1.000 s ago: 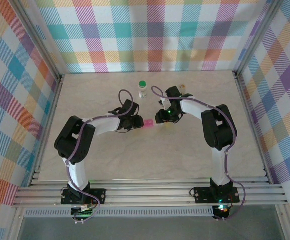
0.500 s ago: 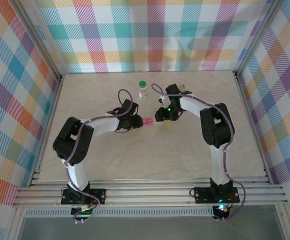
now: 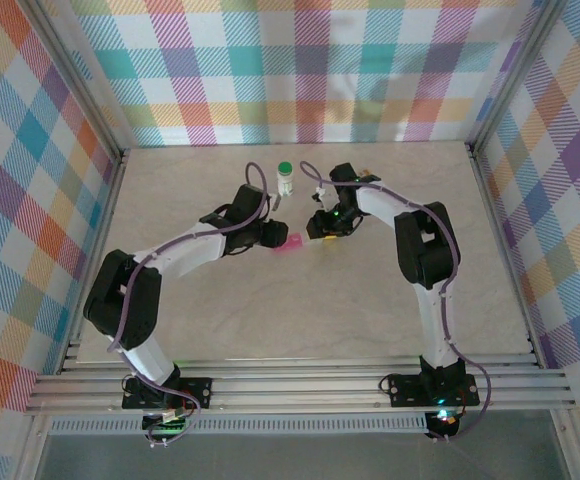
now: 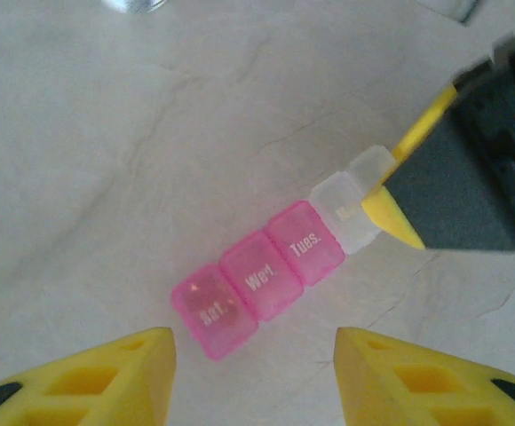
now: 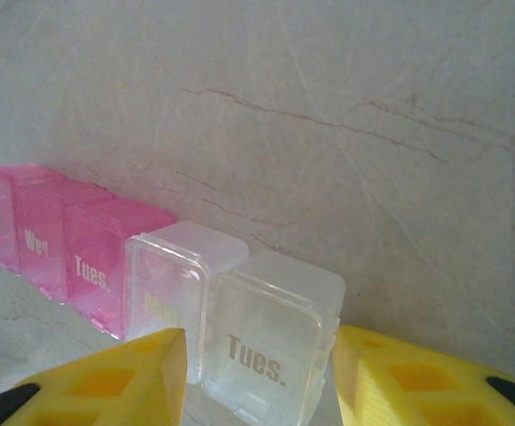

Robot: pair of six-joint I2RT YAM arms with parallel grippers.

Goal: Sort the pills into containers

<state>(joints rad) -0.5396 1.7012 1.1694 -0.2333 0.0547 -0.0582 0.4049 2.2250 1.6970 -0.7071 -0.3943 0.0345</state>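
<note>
Left wrist view: pill-box strip (image 4: 280, 266) anchored at its clear end, free at its pink end.

Three pink compartments and then two clear ones lie flat on the table (image 3: 270, 310) at mid-depth, a little nearer than the green-capped bottle (image 3: 285, 176). The right gripper (image 5: 256, 355) appears to pinch the last clear compartment between its yellow fingers (image 5: 106, 382), probably to stop the strip sliding. The left gripper (image 4: 253, 364) hangs over the pink end, fingers spread and touching nothing, seemingly lined up to work a lid. Every lid looks shut, so sorting seems barely begun.
</note>
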